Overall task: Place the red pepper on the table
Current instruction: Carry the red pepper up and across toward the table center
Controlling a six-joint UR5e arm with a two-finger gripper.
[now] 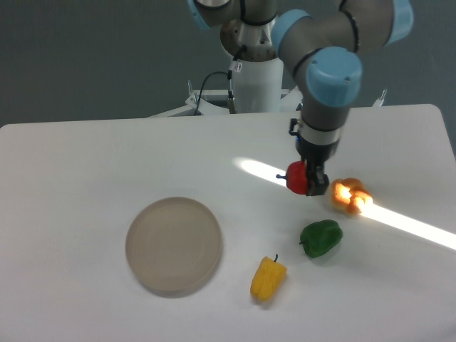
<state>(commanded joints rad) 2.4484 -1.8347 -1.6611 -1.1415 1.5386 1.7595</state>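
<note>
The small glossy red pepper (296, 177) hangs in the air above the white table (85, 164), its dark stem pointing left. My gripper (306, 182) points straight down and is shut on it, with one dark finger showing on the pepper's right side. The pepper is held right of centre, over the bright streak of light, above and left of the orange pepper (350, 196).
A green pepper (320, 238) lies below the gripper, and a yellow pepper (268, 278) near the front. A round beige-grey plate (174, 246) sits left of centre. The arm's base (255, 71) stands behind the table's far edge.
</note>
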